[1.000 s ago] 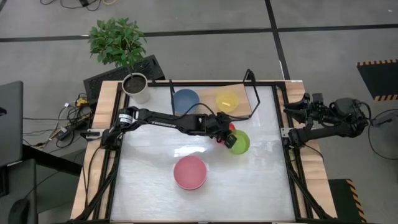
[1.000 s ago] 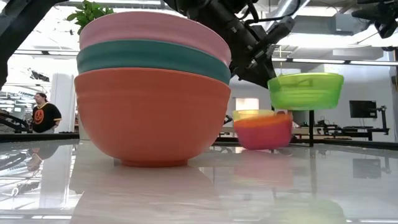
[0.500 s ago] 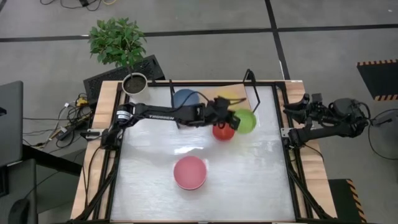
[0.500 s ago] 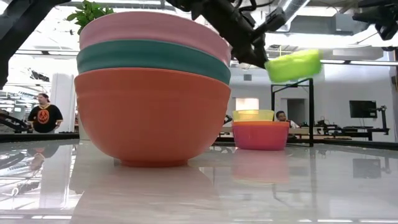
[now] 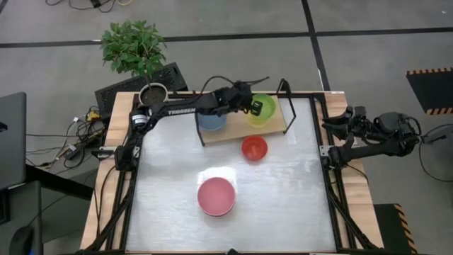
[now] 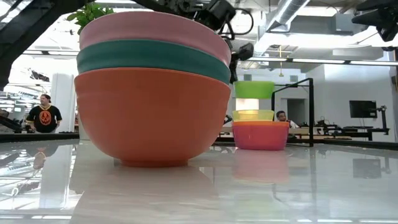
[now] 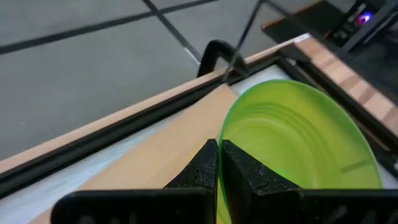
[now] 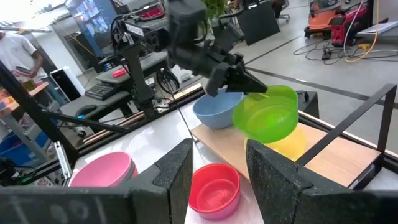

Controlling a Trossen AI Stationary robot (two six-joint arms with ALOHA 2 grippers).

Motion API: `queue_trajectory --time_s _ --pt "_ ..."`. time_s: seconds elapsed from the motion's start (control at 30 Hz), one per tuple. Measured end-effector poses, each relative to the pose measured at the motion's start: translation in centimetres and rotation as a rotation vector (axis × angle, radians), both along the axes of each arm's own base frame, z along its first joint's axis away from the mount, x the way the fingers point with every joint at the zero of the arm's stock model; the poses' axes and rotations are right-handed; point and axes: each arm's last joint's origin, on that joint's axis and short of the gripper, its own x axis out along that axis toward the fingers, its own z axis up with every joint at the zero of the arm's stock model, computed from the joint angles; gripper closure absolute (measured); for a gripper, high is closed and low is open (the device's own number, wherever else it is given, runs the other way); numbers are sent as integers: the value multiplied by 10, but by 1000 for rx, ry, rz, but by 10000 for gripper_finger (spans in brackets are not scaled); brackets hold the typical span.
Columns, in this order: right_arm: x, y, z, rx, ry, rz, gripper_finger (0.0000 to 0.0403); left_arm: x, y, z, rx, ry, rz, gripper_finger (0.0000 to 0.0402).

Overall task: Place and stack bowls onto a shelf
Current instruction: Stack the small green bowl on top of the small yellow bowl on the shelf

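Left gripper [image 5: 249, 108] is clamped on the rim of the green bowl [image 5: 261, 110], holding it in the air over the yellow bowl [image 6: 253, 115] at the right end of the shelf [image 5: 279, 126], which runs along the table's far edge. In the left wrist view the fingers [image 7: 205, 167] pinch the bowl wall, one inside, one outside. Blue bowl [image 5: 211, 117] sits on the shelf's left end.

Red bowl [image 5: 254, 148] is on the white tabletop [image 5: 297, 191] just in front of the shelf. A three-bowl stack with the pink bowl [image 5: 216, 196] on top, teal and orange beneath it in the low view, sits toward the near edge, mid-width.

Right gripper [image 8: 217, 163] is parked off the right edge, fingers spread apart, holding nothing.

Potted plant [image 5: 148, 67] stands at the far-left corner. Grey floor around the table, cables off the left edge. Low view: a person [image 6: 44, 114] stands in the room at left.
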Motion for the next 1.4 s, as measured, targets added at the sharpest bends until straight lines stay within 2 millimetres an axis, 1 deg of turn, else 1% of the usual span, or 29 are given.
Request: queue_trajectory --time_s 0.07,0.17,0.23,0.33,0.43,0.67,0.77,0.9,1.0,1.17,1.3,1.4 --pt "0 0 0 -1 0 -12 228 -1 4 -1 -1 14 -11 401" --pt "0 0 0 -1 -1 -15 228 3 5 -9 4 18 -38 401" --pt "0 0 0 -1 -2 -15 228 6 7 -19 -16 40 -55 401" --pt "0 0 0 1 -3 -16 228 8 7 -27 -29 58 -65 401" --pt "0 -1 0 4 -5 -29 228 11 9 -29 18 60 -35 401" --pt "-1 -1 0 5 -6 -42 228 10 15 -41 -29 91 -61 401" --pt "-1 -1 0 4 -6 -42 228 8 15 -43 -7 125 -27 401" --pt "-1 -1 0 -1 -4 -41 228 9 15 -42 10 125 -50 394" --pt "-1 -1 0 -5 -3 -41 228 10 15 -42 3 113 -75 370" --pt "-1 -1 0 -5 -2 -41 228 11 14 -40 11 125 -108 304" --pt "-1 -1 0 -5 -2 -41 228 13 15 -29 39 107 -139 250" --pt "-1 -1 0 -5 -2 -41 228 15 15 -20 54 90 -143 216"
